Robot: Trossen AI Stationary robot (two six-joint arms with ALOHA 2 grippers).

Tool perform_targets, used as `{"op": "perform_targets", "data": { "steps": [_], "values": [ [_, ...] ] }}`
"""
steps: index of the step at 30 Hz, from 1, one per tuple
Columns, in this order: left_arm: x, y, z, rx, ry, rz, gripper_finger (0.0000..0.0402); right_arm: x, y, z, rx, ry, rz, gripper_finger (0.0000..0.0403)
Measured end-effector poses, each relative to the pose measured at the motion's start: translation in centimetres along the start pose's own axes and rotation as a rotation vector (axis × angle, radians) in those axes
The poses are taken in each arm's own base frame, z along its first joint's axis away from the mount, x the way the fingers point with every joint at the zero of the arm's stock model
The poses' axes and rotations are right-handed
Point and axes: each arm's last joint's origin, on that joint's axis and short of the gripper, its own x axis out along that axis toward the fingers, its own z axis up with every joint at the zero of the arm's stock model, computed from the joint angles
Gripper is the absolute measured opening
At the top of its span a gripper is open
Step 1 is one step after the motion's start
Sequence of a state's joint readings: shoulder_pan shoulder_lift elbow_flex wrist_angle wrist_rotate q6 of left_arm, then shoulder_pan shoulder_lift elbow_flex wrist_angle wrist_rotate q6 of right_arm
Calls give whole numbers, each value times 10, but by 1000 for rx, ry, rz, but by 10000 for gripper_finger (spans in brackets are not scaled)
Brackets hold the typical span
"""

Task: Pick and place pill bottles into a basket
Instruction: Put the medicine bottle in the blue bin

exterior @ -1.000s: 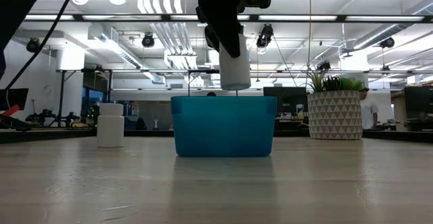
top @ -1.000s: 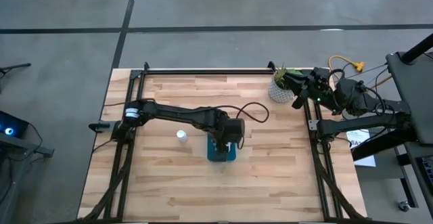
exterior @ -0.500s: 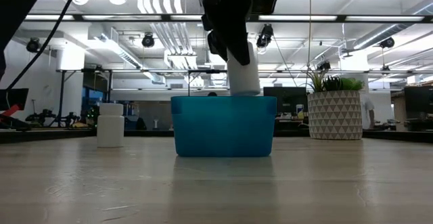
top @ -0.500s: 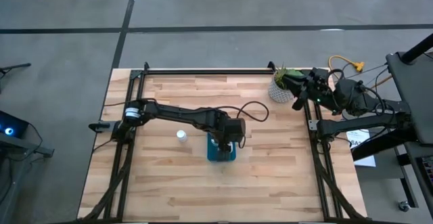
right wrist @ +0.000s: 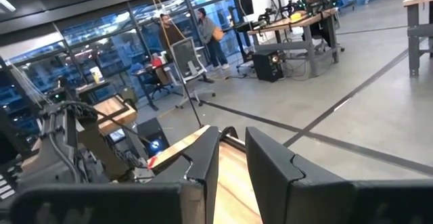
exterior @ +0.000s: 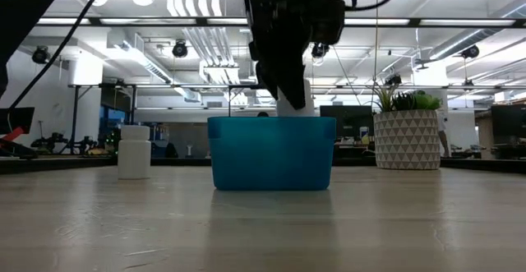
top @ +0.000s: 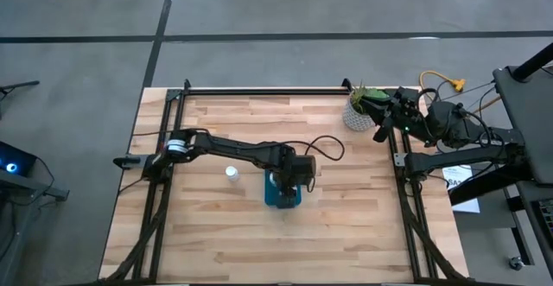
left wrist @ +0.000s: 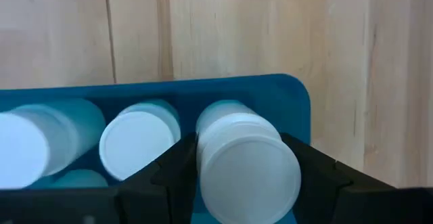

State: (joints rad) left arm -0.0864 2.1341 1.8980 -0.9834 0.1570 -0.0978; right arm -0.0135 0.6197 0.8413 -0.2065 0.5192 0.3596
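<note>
Pale, smooth wood-plank tabletop [top: 346, 225]; on it, smooth teal plastic basket [exterior: 271, 153] holding matt white plastic pill bottles [left wrist: 139, 139].

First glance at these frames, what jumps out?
The left claw over the blue basket mid-table, shut on a white pill bottle partly lowered in beside others. Then the lone bottle standing on the wood apart from the basket, and the right claw parked by the potted plant.
</note>
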Motion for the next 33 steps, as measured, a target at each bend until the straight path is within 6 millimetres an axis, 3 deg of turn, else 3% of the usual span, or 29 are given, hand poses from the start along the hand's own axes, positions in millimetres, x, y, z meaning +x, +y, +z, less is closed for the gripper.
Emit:
{"op": "perform_targets", "data": {
  "steps": [33],
  "values": [
    [20,3,-5,-24,-10,-13,164,-1,0,0,32,14,28,68]
  ]
}}
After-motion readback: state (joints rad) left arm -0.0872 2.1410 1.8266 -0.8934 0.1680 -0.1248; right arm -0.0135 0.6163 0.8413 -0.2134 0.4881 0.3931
